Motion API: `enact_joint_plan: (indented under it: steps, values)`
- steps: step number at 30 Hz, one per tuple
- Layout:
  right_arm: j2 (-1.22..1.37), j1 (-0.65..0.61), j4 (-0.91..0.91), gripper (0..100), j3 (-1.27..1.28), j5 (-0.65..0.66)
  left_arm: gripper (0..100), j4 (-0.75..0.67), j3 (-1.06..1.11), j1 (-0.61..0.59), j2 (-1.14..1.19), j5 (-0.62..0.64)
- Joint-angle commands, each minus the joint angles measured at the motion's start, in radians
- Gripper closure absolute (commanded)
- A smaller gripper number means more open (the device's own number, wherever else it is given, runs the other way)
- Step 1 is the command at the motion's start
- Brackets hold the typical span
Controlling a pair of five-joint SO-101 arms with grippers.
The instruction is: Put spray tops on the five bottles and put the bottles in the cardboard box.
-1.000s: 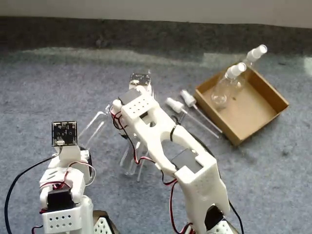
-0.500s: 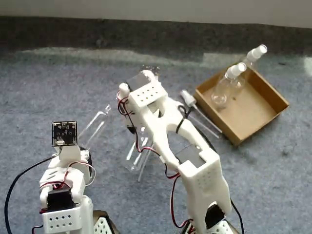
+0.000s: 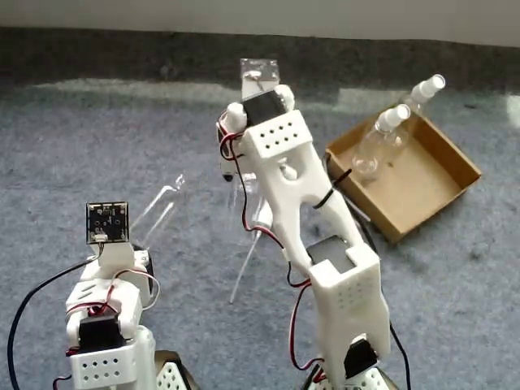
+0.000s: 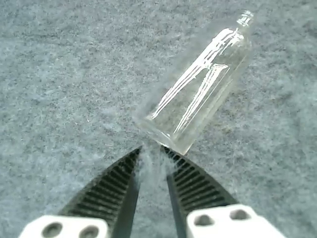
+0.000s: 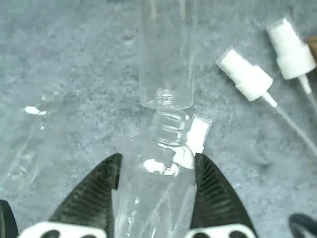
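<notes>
So the right tool [image 5: 157, 157] is seen clamped around a clear bottle [image 5: 171, 126]. The jaws are closed in on either side of its body, and its bare threaded neck sticks out past the tips with no spray top on it. Right off that neck the base of a second clear bottle [image 5: 166, 59] is seen, the two pretty much in line, though whether they touch can't be told. Two white spray tops [image 5: 245, 75] [image 5: 291, 47] are laid on the grey fuzzy tabletop [image 3: 97, 138] off to one side of these bottles, each with a thin dip tube trailing from it. From the high view the right arm [image 3: 292, 187] is stretched up the middle, with a thin tube [image 3: 244, 264] left lying on the tabletop beside it. The left tool [image 4: 152, 148] is parked low with its jaws nearly closed, just a narrow gap between them and nothing gripped. A topless bottle [image 4: 198, 84] is lying on its side just past the tips, its base toward them and its neck pointing away. Over on the right, the cardboard box [image 3: 422, 183] is already loaded with two capped bottles. One [image 3: 375, 140] is lying inside with its white top at the far wall, and the other [image 3: 422, 93] is poking out over that wall.
</notes>
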Motion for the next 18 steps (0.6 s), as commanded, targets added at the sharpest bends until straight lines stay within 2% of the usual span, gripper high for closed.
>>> enact_joint_plan:
  steps: [1,9,18]
  values:
    - [-0.179,-0.013,0.021,99.3,-0.047,0.097,100,-0.018,-0.05,0.005,-0.012,-0.005]
    - [-0.406,-0.01,0.021,99.3,-0.038,0.103,100,-0.018,-0.05,0.005,-0.012,-0.005]
    - [-0.75,-0.008,0.013,99.3,0.329,0.104,100,-0.018,-0.048,0.005,-0.012,-0.005]
